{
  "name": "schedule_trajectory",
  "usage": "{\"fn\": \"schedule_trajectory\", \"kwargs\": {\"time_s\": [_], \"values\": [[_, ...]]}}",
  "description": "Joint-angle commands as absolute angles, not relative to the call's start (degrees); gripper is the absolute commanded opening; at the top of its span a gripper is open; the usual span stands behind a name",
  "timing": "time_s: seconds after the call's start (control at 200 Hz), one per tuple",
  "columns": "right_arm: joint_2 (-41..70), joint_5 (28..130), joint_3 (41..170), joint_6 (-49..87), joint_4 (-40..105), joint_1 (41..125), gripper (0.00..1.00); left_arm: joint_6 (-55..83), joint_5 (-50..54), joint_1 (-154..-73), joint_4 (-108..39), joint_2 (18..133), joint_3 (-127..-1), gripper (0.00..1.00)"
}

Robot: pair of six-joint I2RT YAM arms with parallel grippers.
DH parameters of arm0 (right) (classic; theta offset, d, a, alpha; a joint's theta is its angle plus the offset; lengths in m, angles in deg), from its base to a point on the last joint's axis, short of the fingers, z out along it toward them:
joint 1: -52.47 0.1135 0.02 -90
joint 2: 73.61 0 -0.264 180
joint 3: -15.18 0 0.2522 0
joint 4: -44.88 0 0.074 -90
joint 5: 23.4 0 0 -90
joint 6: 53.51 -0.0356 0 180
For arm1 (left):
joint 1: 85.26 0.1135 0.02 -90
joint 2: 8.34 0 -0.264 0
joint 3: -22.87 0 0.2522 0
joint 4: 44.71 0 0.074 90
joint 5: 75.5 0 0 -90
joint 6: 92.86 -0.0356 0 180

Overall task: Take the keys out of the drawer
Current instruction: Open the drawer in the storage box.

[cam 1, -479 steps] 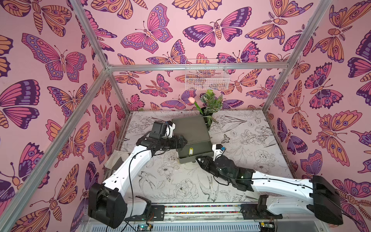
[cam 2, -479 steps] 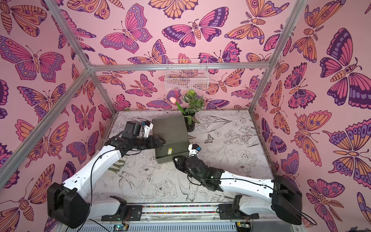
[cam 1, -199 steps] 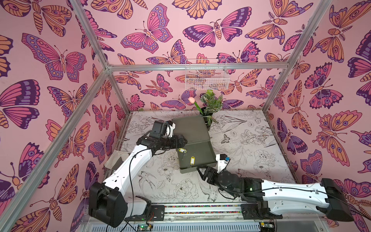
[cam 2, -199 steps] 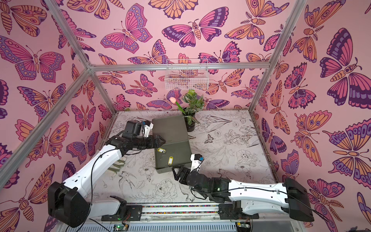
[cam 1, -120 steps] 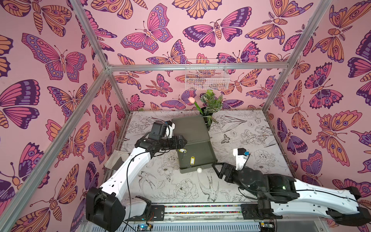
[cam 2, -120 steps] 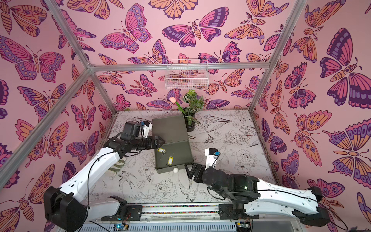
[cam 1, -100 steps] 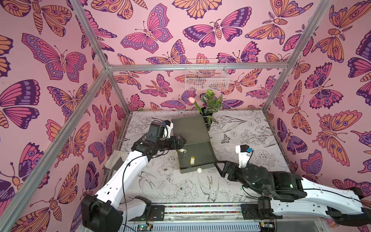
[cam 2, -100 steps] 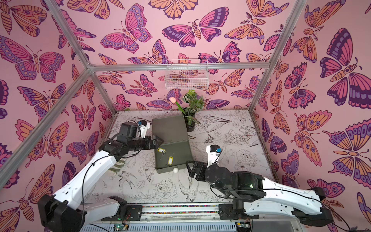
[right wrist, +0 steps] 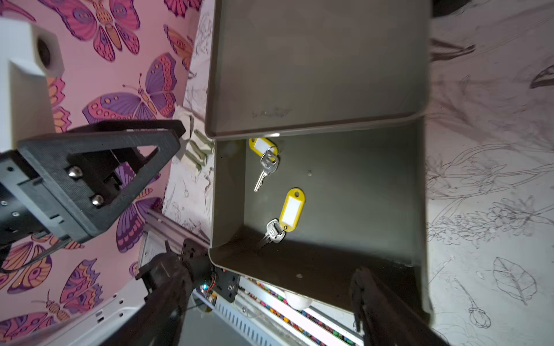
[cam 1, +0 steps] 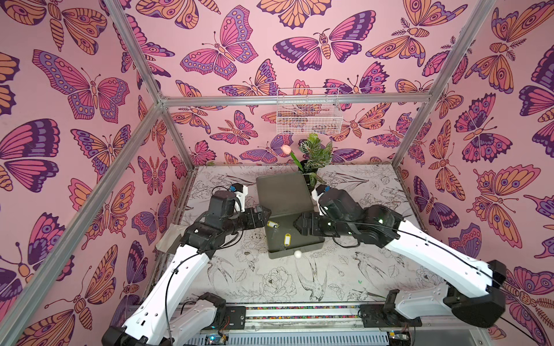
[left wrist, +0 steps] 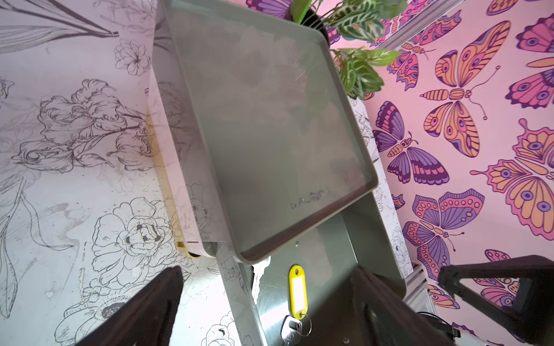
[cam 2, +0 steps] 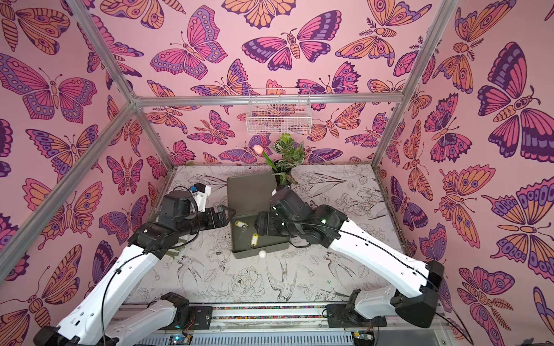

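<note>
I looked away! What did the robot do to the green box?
The right claw pulled the drawer open toward the front, let go, swung away, then came back over it. Two yellow-tagged keys now show inside. The left claw stayed beside the box.

No legible text, brand or number; white inserts of 2 yellow key tags (right wrist: pixel 291 209) blank.
</note>
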State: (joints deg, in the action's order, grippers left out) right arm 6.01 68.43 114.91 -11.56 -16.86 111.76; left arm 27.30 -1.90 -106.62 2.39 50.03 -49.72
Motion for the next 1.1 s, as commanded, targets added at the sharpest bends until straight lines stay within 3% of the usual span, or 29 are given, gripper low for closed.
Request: {"fn": "schedule_trajectory", "kwargs": {"time_s": [0.0, 0.19, 0.546, 1.097], "values": [[11.4, 79.5, 120.0, -7.4, -21.8, 110.5, 0.87, 27.9, -1.1, -107.0, 5.1, 54.0, -53.1, 0.94], [18.1, 83.4, 124.2, -5.3, -25.7, 111.3, 0.86, 21.1, 0.4, -107.1, 8.1, 62.0, -61.8, 0.94], [24.3, 85.3, 125.5, -4.7, -28.4, 112.2, 0.86, 16.5, -0.3, -108.8, 7.8, 71.2, -65.1, 0.94], [19.3, 89.6, 119.0, -6.7, -29.5, 113.1, 0.86, 16.3, 2.2, -109.0, 9.8, 74.3, -66.1, 0.94]]}}
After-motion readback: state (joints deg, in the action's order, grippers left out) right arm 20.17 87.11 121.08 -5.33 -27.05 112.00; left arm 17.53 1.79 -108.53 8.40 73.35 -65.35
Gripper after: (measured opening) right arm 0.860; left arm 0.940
